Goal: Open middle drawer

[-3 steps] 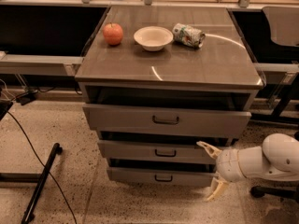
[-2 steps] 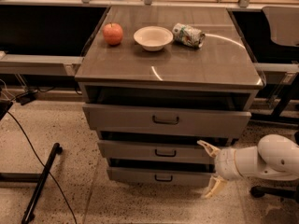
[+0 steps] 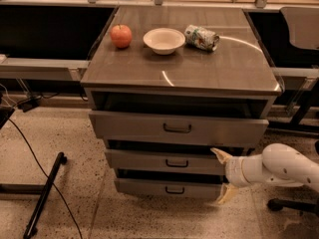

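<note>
Camera view, left to right: up top we've got an apple (image 3: 121, 36), a bowl (image 3: 164, 40) and a tipped can (image 3: 201, 37). Below, the middle drawer (image 3: 144, 160), with a grey flat front and a small dark wire handle (image 3: 177, 163), sits between two others. The gripper (image 3: 219, 175) is at its right end, fingers spread apart.

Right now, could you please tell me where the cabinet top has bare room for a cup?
The front half of the cabinet top, from the bowl to the front edge, is bare. The back is crowded: apple, bowl, can. The pincer is low, at the middle drawer's right end.
</note>
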`<action>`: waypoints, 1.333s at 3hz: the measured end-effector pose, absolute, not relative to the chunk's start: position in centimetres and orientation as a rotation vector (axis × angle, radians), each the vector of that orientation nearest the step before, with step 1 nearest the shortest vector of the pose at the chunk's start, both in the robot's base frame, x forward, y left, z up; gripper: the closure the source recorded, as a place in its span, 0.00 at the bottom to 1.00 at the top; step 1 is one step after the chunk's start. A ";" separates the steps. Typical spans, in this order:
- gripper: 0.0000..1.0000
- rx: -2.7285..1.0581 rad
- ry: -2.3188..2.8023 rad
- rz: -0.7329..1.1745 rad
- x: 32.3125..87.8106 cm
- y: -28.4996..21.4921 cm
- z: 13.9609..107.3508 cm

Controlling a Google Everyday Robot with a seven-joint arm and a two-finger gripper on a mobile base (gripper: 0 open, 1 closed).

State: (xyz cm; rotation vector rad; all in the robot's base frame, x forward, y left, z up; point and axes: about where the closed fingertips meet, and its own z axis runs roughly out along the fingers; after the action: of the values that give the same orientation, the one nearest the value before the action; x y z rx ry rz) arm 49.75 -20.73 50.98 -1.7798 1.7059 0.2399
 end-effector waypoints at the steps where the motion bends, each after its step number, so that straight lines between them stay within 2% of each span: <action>1: 0.00 -1.828 1.719 0.226 51.3 -21.7 48.9; 4: 0.00 -1.864 1.751 0.195 55.3 -22.1 43.7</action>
State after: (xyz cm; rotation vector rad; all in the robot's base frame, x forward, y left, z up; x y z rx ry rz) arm 55.29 -22.11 43.68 -1.8643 1.7506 0.1945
